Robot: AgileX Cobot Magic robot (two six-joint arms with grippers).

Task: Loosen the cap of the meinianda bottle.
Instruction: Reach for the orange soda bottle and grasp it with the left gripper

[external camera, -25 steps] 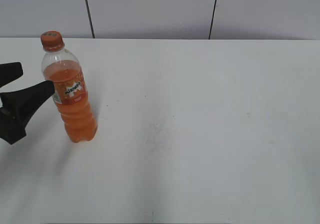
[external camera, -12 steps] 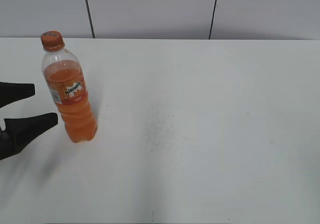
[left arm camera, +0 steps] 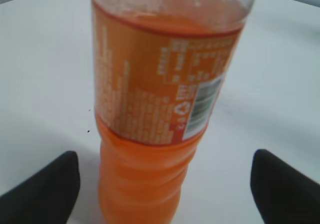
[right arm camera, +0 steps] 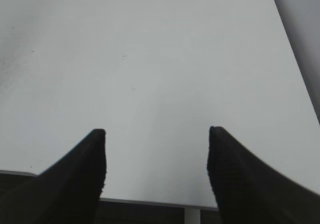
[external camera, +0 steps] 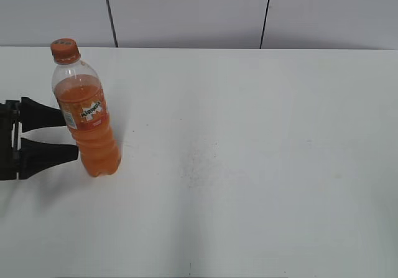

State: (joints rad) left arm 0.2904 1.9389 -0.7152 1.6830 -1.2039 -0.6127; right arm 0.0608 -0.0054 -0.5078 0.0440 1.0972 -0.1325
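Note:
The meinianda bottle (external camera: 87, 119) stands upright on the left of the white table, clear plastic with orange drink and an orange label. Its orange cap (external camera: 64, 50) sits on top. My left gripper (external camera: 70, 135) comes in from the left at label height and is open, with its black fingers (external camera: 43, 115) beside the bottle's lower body. In the left wrist view the bottle (left arm camera: 160, 108) fills the middle, and the left gripper (left arm camera: 165, 184) has a finger on either side with clear gaps. The cap is out of that view. My right gripper (right arm camera: 157, 134) is open over bare table.
The white table (external camera: 249, 166) stretches to the right of the bottle, with a grey panelled wall (external camera: 186, 10) behind it. In the right wrist view the table's near edge (right arm camera: 150, 201) runs just under the right gripper.
My left gripper has opened wider, levelled out and moved right, so its fingers now flank the bottle's lower body. The bottle has not moved.

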